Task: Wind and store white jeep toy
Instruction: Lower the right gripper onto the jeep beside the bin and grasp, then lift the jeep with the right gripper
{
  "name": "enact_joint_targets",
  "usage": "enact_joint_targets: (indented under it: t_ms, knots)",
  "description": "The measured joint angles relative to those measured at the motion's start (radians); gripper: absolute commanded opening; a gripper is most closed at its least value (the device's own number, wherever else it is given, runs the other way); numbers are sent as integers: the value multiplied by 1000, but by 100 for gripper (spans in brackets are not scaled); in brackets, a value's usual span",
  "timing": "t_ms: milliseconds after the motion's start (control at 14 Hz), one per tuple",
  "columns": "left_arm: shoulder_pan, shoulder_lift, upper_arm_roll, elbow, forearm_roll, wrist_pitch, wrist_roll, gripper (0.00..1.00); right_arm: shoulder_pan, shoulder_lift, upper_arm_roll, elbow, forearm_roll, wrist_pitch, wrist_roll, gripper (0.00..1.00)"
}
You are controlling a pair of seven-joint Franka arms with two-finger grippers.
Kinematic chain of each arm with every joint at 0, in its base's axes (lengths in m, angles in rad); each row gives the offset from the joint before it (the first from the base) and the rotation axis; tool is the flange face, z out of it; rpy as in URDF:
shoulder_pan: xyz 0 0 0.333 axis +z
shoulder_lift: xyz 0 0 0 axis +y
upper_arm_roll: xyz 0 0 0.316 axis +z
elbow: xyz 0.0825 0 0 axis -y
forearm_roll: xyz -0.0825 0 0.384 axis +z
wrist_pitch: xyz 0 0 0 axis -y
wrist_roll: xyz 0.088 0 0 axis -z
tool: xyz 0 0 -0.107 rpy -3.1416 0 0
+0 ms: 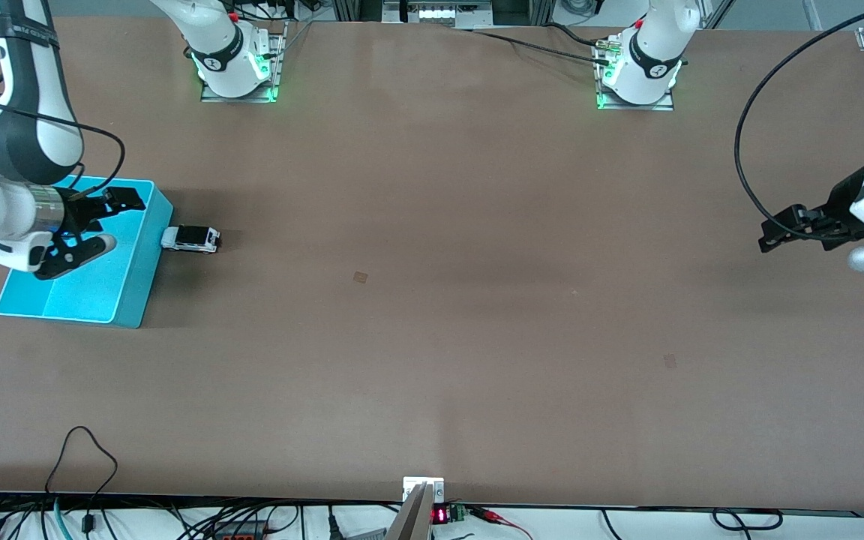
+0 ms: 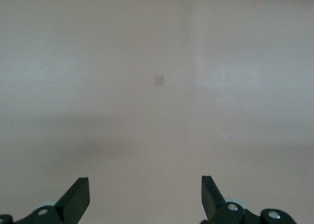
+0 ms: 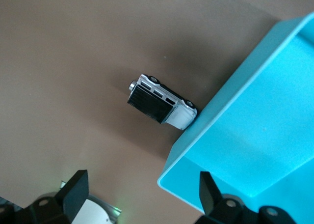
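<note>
The white jeep toy (image 1: 190, 239) stands on its wheels on the table, one end touching the outer wall of the turquoise bin (image 1: 106, 296) on the side toward the left arm's end. The right wrist view shows the jeep (image 3: 162, 102) with its black roof panel, pressed against the bin's wall (image 3: 255, 130). My right gripper (image 1: 106, 223) hangs open over the bin, holding nothing (image 3: 142, 192). My left gripper (image 1: 777, 229) waits open and empty over bare table at its own end (image 2: 144, 197).
The bin sits at the right arm's end of the table and has nothing in it. A small pale square mark (image 1: 361, 277) lies on the brown tabletop near the middle. Cables run along the table edge nearest the front camera.
</note>
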Motion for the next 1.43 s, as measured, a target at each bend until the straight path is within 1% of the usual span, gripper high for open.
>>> enact_joint_targets:
  t_ms: [143, 357, 643, 786, 929, 1214, 1429]
  knots:
    - [0, -22, 1, -28, 0, 0, 0, 100, 0, -33, 16, -77, -4, 86, -114, 100]
    - [0, -52, 1, -42, 0, 0, 0, 100, -2, -71, 56, -192, -33, 247, -290, 100]
    - [0, -70, -1, -42, 0, -1, -1, 100, -32, -77, 112, -295, -64, 442, -509, 100]
    - [0, -71, -1, -40, 0, -1, -3, 100, -65, -77, 163, -333, -135, 513, -534, 100]
    - [0, -74, 0, -39, 0, -15, -4, 100, -85, -78, 192, -372, -178, 580, -542, 100]
    - [0, -82, 5, -34, 0, -63, -4, 100, -104, -77, 198, -500, -188, 780, -623, 100]
    - [0, -85, 6, -34, 0, -86, -3, 100, -115, -77, 199, -572, -188, 837, -640, 100]
